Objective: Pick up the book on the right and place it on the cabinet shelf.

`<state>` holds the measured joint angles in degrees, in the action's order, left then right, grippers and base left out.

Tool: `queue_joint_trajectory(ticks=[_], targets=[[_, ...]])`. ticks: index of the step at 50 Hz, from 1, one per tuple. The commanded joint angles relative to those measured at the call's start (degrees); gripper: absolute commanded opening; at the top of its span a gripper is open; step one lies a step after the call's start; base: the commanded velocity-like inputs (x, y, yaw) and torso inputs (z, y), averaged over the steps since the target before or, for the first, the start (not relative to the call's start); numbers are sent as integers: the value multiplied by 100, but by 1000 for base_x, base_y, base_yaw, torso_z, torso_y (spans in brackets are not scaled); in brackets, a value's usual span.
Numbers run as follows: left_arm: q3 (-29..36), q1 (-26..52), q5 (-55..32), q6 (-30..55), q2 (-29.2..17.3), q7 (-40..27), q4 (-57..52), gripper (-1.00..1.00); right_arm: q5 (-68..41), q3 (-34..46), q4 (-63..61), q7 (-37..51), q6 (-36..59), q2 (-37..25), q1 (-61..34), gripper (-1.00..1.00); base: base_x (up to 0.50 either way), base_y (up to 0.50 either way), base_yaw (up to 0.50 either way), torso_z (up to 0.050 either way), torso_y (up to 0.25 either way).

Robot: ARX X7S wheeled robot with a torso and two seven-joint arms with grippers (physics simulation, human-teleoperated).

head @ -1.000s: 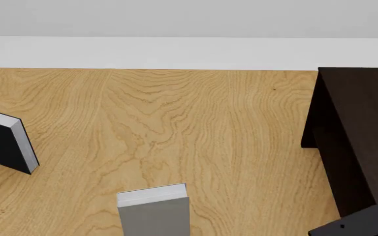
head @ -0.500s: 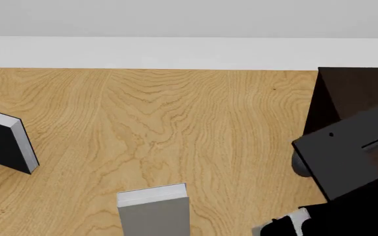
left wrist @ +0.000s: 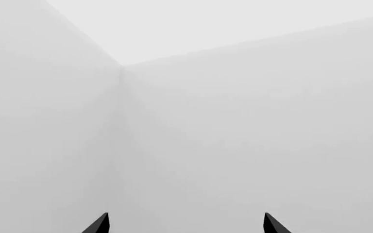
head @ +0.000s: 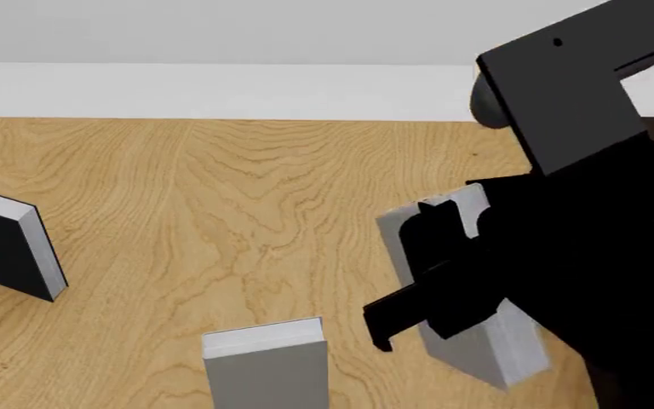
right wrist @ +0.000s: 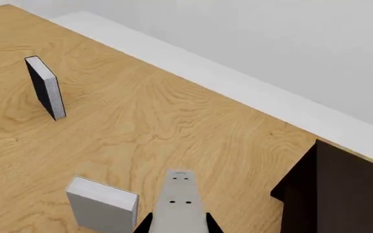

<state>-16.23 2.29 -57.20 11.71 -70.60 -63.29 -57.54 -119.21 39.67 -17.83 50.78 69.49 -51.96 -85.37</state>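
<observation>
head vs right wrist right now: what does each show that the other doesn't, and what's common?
Head only: the right arm's dark body filling the right side, hiding most of the cabinet, and the book's side face with the clamp across it.

Right wrist only: the dark cabinet in clear view, and the book seen edge-on between the right gripper fingers.

Both: the held book, the black-covered book standing upright, the second grey book upright, the wooden surface and the white wall.

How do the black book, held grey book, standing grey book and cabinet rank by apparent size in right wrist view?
1. cabinet, cropped by the frame
2. standing grey book
3. held grey book in the right pincer, edge-on and partly cropped, so roughly tied with 2
4. black book, farthest away
</observation>
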Motion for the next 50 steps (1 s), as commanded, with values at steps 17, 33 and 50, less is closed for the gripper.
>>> queue_joint_trajectory(ticks=[17, 33, 50], targets=[[-1142, -789, -400, -111, -297, -180, -231, 100, 4556, 28, 763, -2656, -1028, 1190, -519, -100, 0, 0, 0, 0, 1], [-1438, -1344, -377, -532, -562, -344, -233, 100, 7190, 1379, 2575, -3704, -2474, 2201, -898, -100, 0, 0, 0, 0, 1], [-1807, -1825, -472, -800, -1002, -602, -233, 100, 9854, 2880, 6351, -4107, -5356, 3736, -848, -100, 0, 0, 0, 0, 1]])
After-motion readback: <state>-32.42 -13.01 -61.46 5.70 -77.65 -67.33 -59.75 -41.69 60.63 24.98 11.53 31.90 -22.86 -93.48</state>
